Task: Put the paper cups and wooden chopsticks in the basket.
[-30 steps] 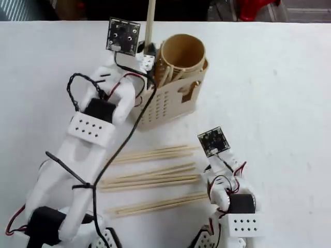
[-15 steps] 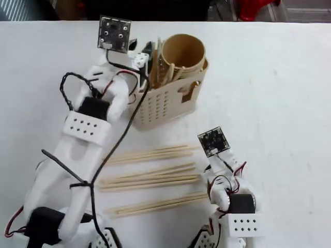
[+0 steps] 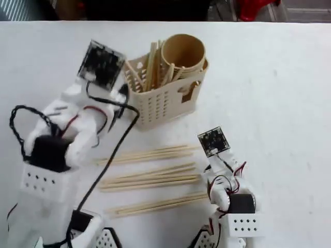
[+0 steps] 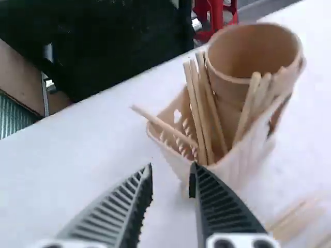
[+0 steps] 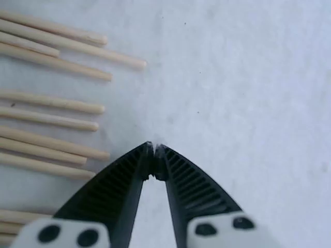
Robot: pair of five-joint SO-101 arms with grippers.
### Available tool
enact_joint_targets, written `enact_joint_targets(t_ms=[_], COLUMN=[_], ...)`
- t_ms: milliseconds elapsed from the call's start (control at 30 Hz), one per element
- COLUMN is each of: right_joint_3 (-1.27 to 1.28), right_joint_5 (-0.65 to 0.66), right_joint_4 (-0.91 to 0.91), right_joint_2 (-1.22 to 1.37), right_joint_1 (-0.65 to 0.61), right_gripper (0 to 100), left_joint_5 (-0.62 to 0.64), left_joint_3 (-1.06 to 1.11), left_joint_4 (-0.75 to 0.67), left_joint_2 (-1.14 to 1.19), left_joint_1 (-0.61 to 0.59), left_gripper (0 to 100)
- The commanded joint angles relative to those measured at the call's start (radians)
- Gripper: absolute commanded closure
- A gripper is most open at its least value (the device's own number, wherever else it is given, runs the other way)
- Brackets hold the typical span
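Paper cups (image 3: pixel 183 51) sit nested inside the white slotted basket (image 3: pixel 168 106), filling the end farther from the arms. A bundle of standing chopsticks (image 3: pixel 150 64) is packed in beside them. The sticks are taller than the basket, so they lean on the cups and the wall. In the left wrist view one slanting stick (image 4: pixel 160 126) tips outward over the rim, where it looks easy to knock loose.

In front of the basket, the loose chopsticks (image 3: pixel 150 178) lie in rough rows on the white table (image 3: pixel 274 103) between the two arms. That part of the job is not yet done.

The left pincer (image 4: pixel 170 168) hangs just beside the basket and points at it, its jaws a little apart and holding nothing. Judging by that, it is free to fetch another stick. The left arm (image 3: pixel 57 150) is bent back over its side of the table.

The right pincer (image 5: pixel 154 149) sits low over bare table with its jaws together and empty, just past the ends of the loose chopsticks. That is a sensible spot, since a stick's end is likely the easiest part to pinch. The right arm (image 3: pixel 230 199) is folded close to its base.
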Motion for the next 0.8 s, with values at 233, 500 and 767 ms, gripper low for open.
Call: enact_joint_targets(t_ms=[233,500,767], right_joint_3=[-0.006,-0.006,-0.006], right_joint_5=[0.009,0.009,0.009], right_joint_4=[-0.021,-0.021,-0.022], right_joint_2=[-0.007,-0.007,-0.007], right_joint_1=[-0.004,-0.002,-0.004], right_gripper=[98.1,98.1,98.1], left_joint_5=[-0.466,-0.647,-0.753], left_joint_3=[0.324,0.336,0.239], left_joint_4=[0.097,-0.071,-0.112], left_joint_2=[0.180,0.464,0.710], left_joint_1=[0.054,0.033,0.033], left_gripper=[86,86,82])
